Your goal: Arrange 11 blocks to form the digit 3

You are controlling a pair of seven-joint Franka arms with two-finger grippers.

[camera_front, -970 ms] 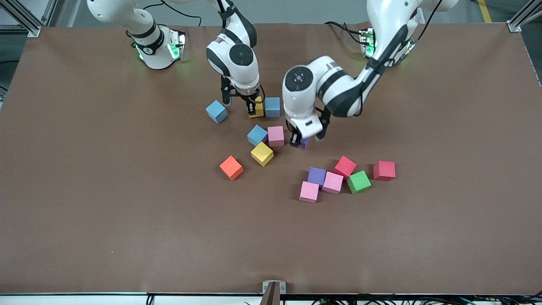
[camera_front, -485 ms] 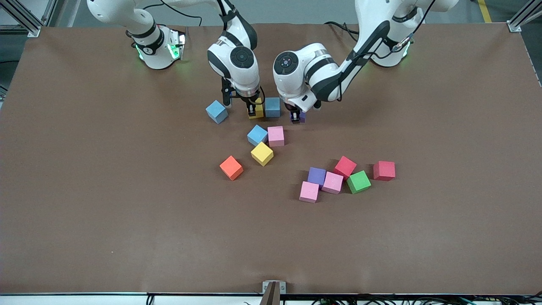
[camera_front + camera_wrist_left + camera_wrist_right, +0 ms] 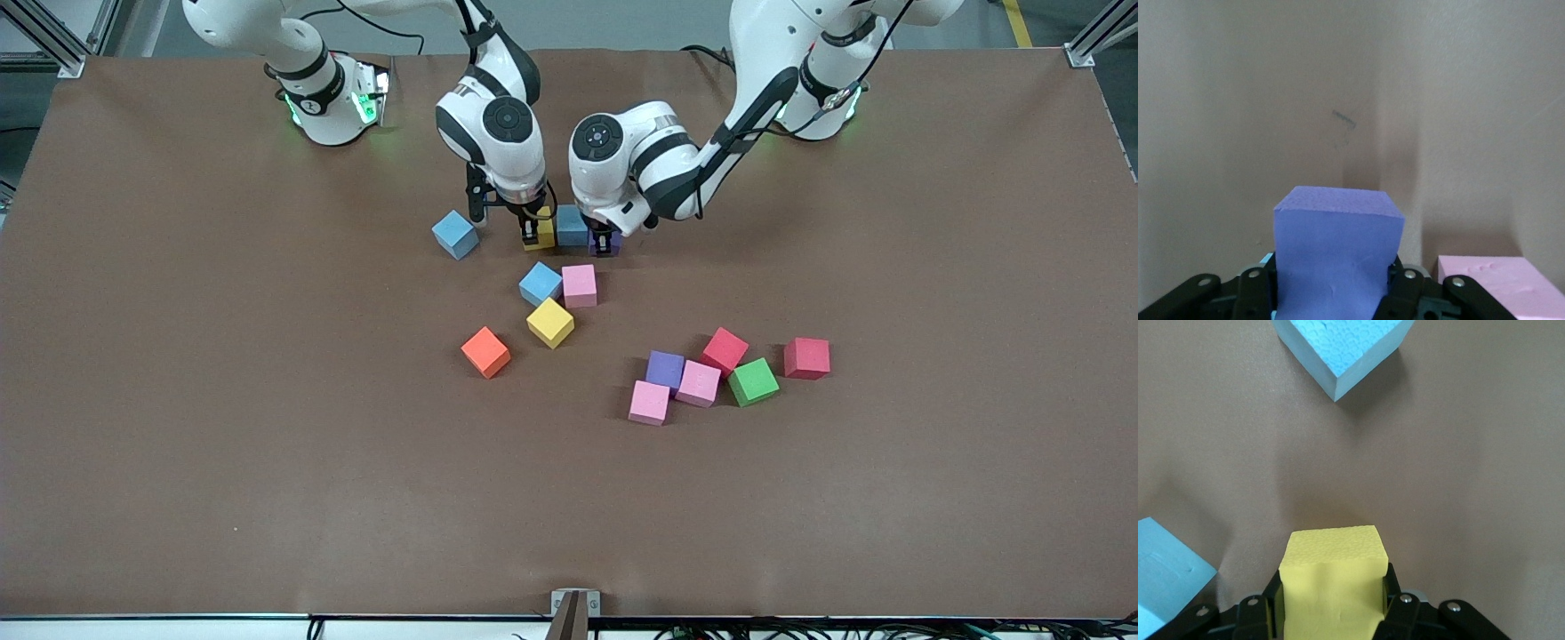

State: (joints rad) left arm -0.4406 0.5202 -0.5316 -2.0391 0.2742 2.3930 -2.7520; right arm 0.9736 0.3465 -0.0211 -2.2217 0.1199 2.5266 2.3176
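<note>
Brown worktop (image 3: pixel 178 400): carries all the loose cubes.
Left pincer (image 3: pixel 604 244): clamped on a purple block (image 3: pixel 1335 257), low beside a light blue block (image 3: pixel 572 224).
Right pincer (image 3: pixel 531 233): clamped on a yellow block (image 3: pixel 1333 583), at that light blue block's other flank, toward the right arm's end.
Row so far: yellow, light blue, purple, side by side near the bases.
Nearer the front camera: a blue-and-pink pair (image 3: pixel 560 284), a second yellow cube (image 3: pixel 550 322), an orange cube (image 3: pixel 485 351).
Cluster toward the left arm's end: purple, two pink, two red, plus a green cube (image 3: pixel 754 381).
Tilted blue cube (image 3: pixel 455 234): alone, just toward the right arm's end from the row.
</note>
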